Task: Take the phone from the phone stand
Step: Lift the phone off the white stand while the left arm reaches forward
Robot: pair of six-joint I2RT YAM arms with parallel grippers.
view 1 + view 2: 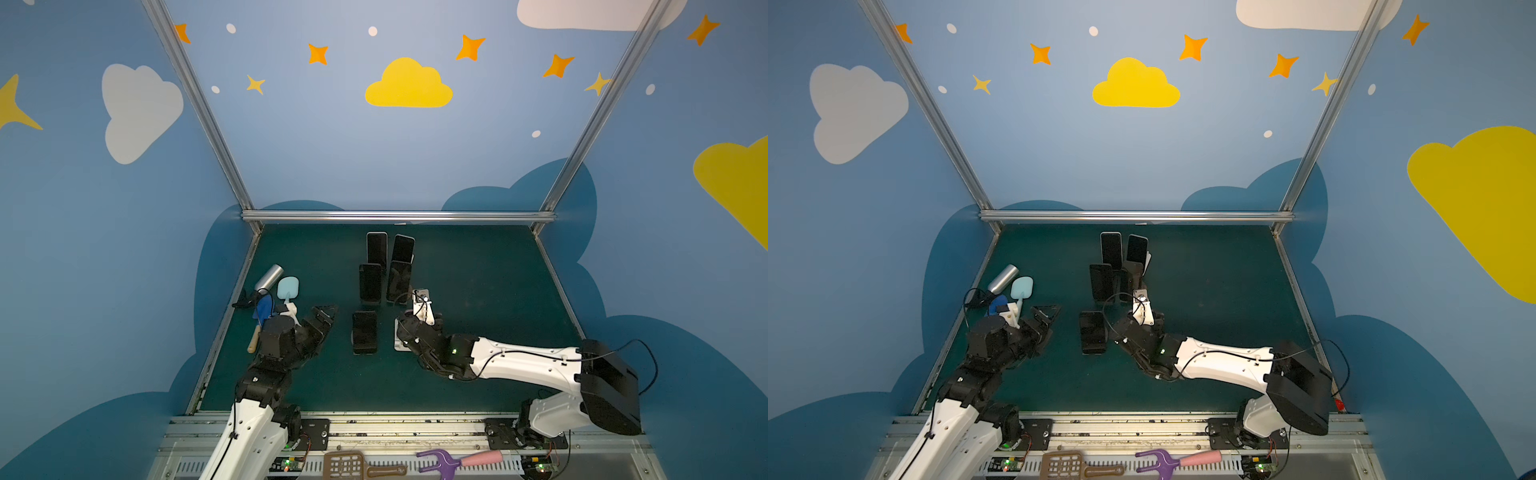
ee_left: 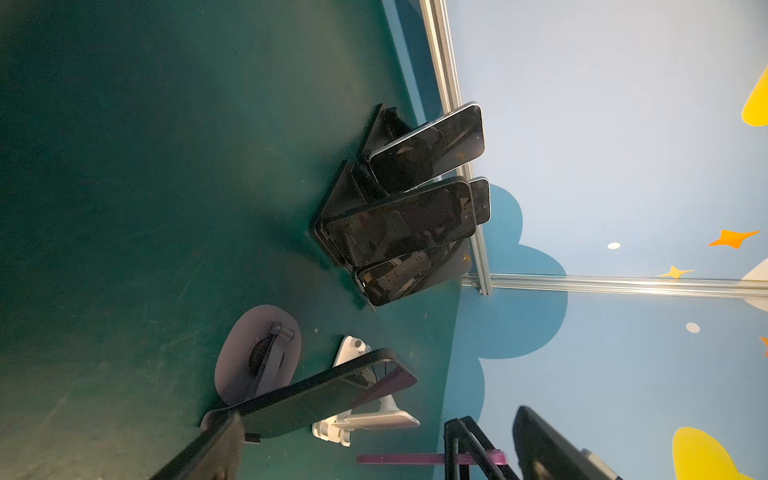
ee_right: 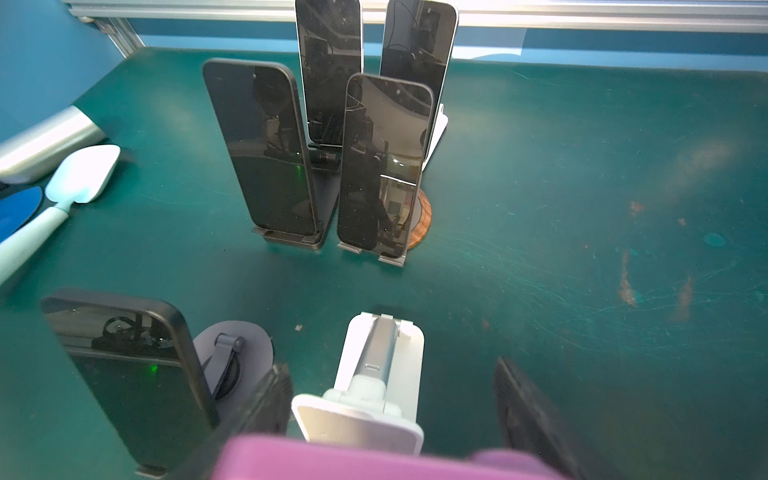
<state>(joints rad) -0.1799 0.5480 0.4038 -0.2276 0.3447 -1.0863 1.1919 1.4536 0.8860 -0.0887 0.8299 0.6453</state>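
Observation:
My right gripper (image 3: 390, 368) is shut on a purple phone (image 3: 374, 461), its fingers (image 3: 274, 395) pressing the phone's two long edges. Just past the phone is the white phone stand (image 3: 361, 415), tilted plate bare. In the left wrist view the purple phone (image 2: 415, 459) shows edge-on, a small gap off the white stand (image 2: 374, 422). In both top views the right wrist (image 1: 419, 328) covers that phone; only the top left one shows part of the stand. My left gripper (image 1: 326, 320) stays open and empty to the left, its fingers (image 2: 216, 449) wide apart.
A dark phone on a grey round-base stand (image 1: 365, 332) is close left of the right gripper. More phones on stands (image 1: 380, 270) crowd the back centre. A silver bottle (image 1: 269, 277), pale blue scoop (image 1: 287, 288) and blue trowel (image 1: 263, 309) lie at the left edge.

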